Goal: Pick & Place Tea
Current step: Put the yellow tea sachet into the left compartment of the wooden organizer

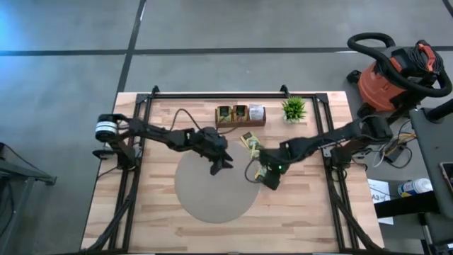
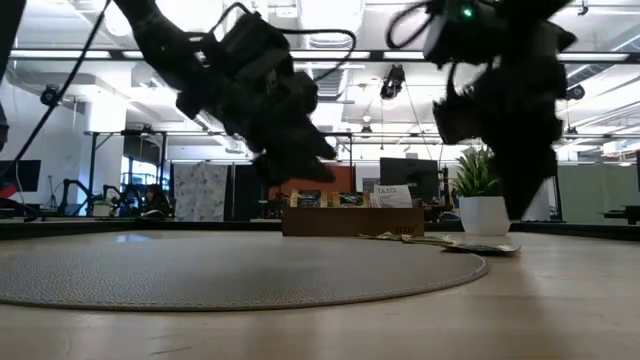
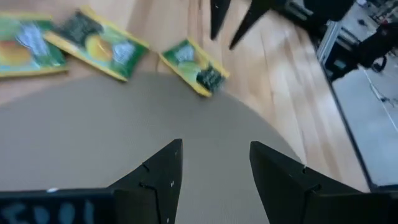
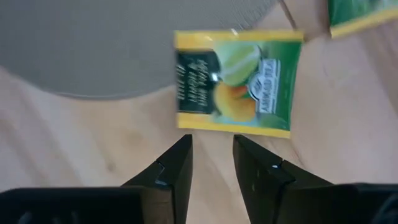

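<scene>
Several tea sachets lie flat on the table. A green-yellow sachet [image 4: 235, 81] lies half on the round grey mat's [image 1: 212, 188] right edge, directly under my right gripper [image 4: 211, 152], whose fingers stand a little apart above it with nothing between them. Two more sachets [image 3: 96, 40] [image 3: 194, 65] [image 3: 25, 50] lie past the mat's far right edge. Above the mat hovers my left gripper [image 3: 214, 155] [image 1: 221, 164], open and holding nothing. In the low view both grippers [image 2: 300, 160] [image 2: 520, 200] hang clear of the table.
The brown wooden tray [image 1: 241, 113] with upright sachets stands at the far edge, and a small potted plant [image 1: 294, 108] sits to its right. Black frame rails [image 1: 134, 177] [image 1: 333, 184] run along both table sides. Bare wood shows near the front edge.
</scene>
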Motion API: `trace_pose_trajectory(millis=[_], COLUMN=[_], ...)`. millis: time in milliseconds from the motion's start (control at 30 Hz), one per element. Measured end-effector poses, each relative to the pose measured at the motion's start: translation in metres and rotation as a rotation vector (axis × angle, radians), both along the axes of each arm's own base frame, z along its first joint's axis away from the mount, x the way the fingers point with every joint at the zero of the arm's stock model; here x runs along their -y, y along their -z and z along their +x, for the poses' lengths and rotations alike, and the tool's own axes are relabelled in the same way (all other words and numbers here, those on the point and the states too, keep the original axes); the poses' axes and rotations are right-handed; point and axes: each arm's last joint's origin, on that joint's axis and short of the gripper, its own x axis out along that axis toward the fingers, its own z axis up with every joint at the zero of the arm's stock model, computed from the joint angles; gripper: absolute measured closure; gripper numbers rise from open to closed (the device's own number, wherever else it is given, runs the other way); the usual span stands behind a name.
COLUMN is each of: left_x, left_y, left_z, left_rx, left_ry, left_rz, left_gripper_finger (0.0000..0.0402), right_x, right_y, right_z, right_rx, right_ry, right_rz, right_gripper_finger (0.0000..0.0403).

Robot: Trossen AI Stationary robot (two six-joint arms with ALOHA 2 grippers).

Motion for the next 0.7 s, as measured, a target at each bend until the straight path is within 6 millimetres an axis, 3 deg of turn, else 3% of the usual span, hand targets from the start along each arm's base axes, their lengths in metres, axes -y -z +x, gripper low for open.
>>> trace_pose_trajectory(millis=[167,333,700], left_x=[0.016,0.032,0.058], left_y=[0.021,0.038,0.048], left_z=[0.003,-0.007,-0.025], left_rx=[-0.115,-0.272,-0.342], left_ry=[0.026,0.006,0.013], left_rz=[-0.010,0.034,-0.012], left_gripper_finger=[0.0219,0.0219,0.0219], right_x=[-0.008,-0.007,-0.008], right_y=[0.020,0.022,0.031], right_z=[-0.006,0.001,0.008], right_rx=[-0.052,0.011,0.023], right_ry=[0.017,0.028,0.014], right_rz=[-0.060,-0.097,-0.102], right_gripper_finger=[0.0292,0.0298,0.0314])
